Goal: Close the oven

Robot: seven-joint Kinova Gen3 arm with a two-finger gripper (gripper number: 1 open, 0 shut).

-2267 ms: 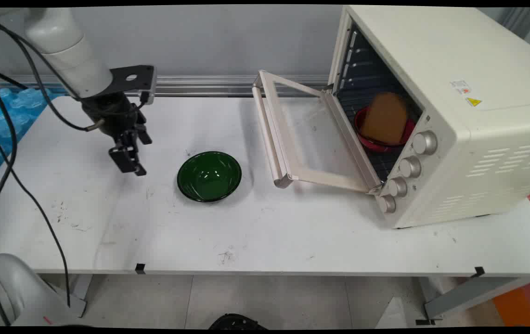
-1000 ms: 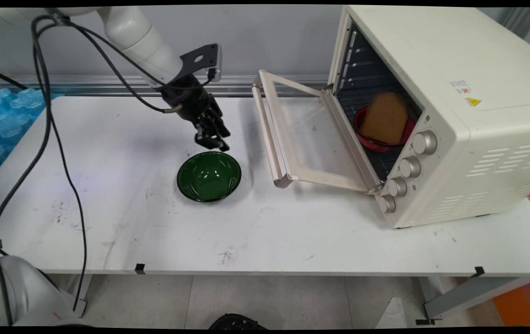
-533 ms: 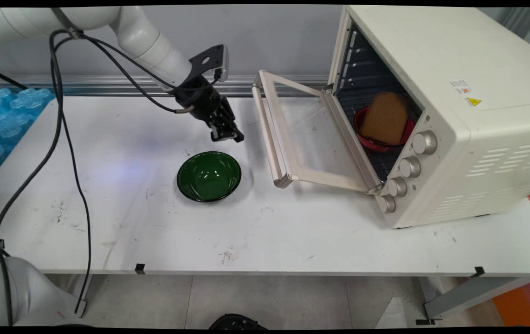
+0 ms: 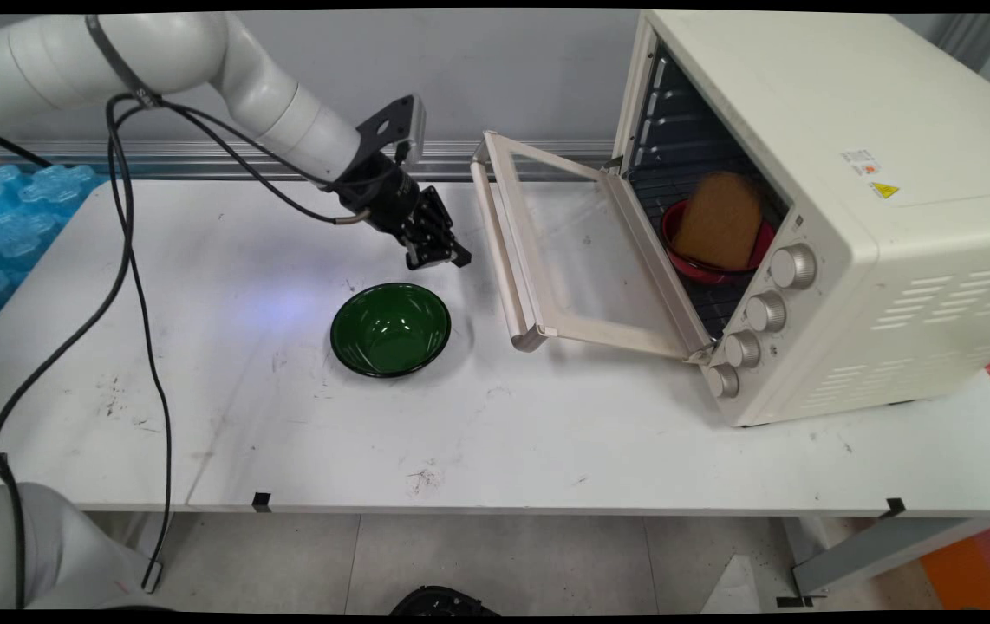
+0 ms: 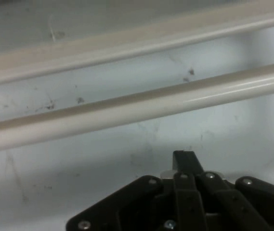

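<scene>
Your jaws (image 4: 441, 256) hang above the white surface (image 4: 495, 433), pressed together on nothing; in the hand view the fingers (image 5: 186, 162) rise as one black stub. Just ahead of the jaws lies the handle bar (image 4: 498, 251) of the oven door (image 4: 582, 251), its long axis running across the line of the fingers; in the hand view the bar (image 5: 137, 111) crosses from side to side, clear of the fingertips. The door hangs partway open from the cream oven (image 4: 824, 208), its glass facing up. Below the jaws and toward the near edge of the surface sits a green bowl (image 4: 390, 329), upright, apart from them. Beyond the door, inside the oven, a brown slice of bread (image 4: 719, 220) leans in a red bowl (image 4: 703, 267).
</scene>
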